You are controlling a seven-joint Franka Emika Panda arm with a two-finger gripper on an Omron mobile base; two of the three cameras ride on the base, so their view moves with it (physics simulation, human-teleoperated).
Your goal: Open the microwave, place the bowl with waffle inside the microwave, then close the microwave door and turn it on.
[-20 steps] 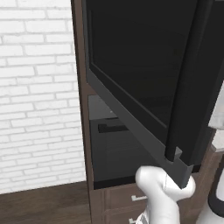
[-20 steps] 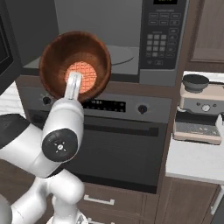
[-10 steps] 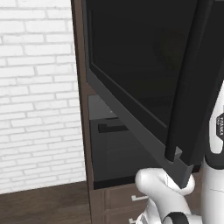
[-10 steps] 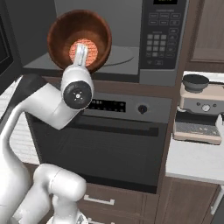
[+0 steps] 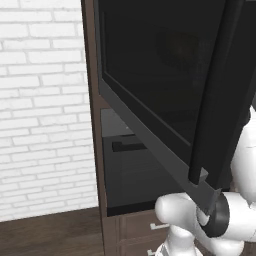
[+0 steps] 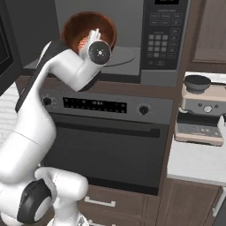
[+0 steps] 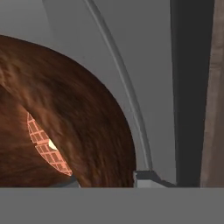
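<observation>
To the end effector's left the microwave door stands swung wide, its dark glass panel and vertical bar handle jutting out into the room. The end effector is raised to the mouth of the microwave, its jaws clenched on the near rim of the bowl. The bowl hangs just ahead of it and tips toward the base, with the waffle lying in its bottom. Just beyond and beneath the bowl lies the round turntable on the grey cavity floor. To the right of the end effector is the keypad, and farther right and lower a coffee machine stands on the counter. Below it is the oven.

The bowl looks like stiff turned wood, probably light, and held by one edge it is likely to tilt. The waffle is loose and could slide, so the bowl should be levelled and set down gently. A pinch on the rim seems the only workable hold.
</observation>
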